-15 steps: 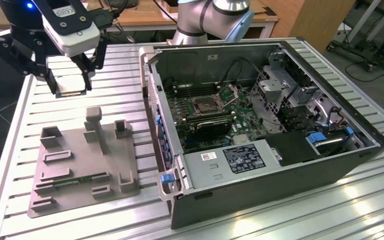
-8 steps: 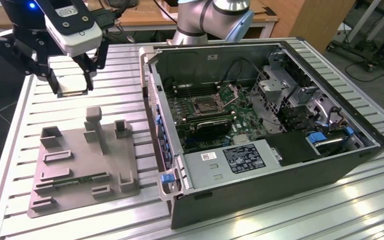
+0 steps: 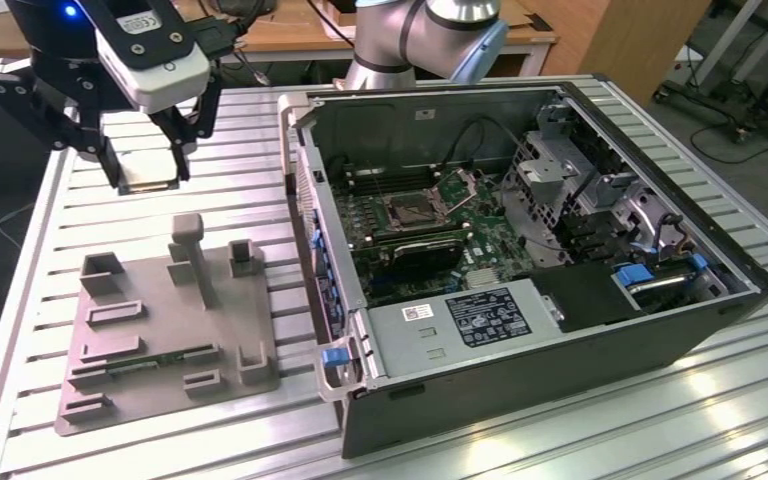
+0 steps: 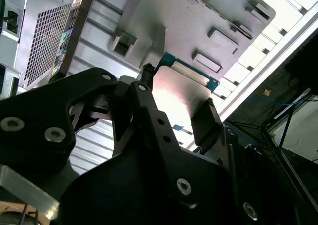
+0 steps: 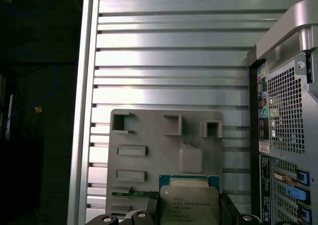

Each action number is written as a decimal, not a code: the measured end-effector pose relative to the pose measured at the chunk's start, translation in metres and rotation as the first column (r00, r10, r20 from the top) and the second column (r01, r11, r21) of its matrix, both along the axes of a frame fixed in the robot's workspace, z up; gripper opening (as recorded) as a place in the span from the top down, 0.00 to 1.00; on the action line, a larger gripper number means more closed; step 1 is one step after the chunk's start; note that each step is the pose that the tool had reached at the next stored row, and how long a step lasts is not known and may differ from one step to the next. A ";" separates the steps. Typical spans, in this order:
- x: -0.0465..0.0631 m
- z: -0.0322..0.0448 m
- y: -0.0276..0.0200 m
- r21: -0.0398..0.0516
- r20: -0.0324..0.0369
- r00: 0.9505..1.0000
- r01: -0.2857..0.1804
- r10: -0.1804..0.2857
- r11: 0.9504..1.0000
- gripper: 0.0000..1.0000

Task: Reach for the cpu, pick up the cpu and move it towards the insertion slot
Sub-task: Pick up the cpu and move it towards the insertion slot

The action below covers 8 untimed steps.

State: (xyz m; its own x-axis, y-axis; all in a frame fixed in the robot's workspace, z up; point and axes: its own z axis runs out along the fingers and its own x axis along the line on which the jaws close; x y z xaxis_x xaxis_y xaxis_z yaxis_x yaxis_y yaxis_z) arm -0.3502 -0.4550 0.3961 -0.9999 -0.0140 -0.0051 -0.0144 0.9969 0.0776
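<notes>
The gripper [image 4: 176,102] is clamped on the cpu [image 5: 189,202], seemingly by its edges, above the grey tray [image 3: 157,335].

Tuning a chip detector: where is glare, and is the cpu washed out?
In the second wrist view, glare whitens the cpu held in the gripper; in the first wrist view its top is evenly lit; in the exterior view, the table shines.
</notes>
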 end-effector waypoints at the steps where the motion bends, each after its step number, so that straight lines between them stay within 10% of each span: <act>1: 0.000 0.0000 0.0000 0.000 0.000 1.000 0.000 0.000 1.000 0.45; 8: 0.003 0.0000 0.0000 0.000 0.000 1.000 0.000 0.000 1.000 0.45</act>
State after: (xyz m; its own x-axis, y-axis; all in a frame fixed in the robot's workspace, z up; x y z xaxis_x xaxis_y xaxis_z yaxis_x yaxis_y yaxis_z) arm -0.3476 -0.4550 0.3961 -0.9999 -0.0140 -0.0051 -0.0144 0.9969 0.0775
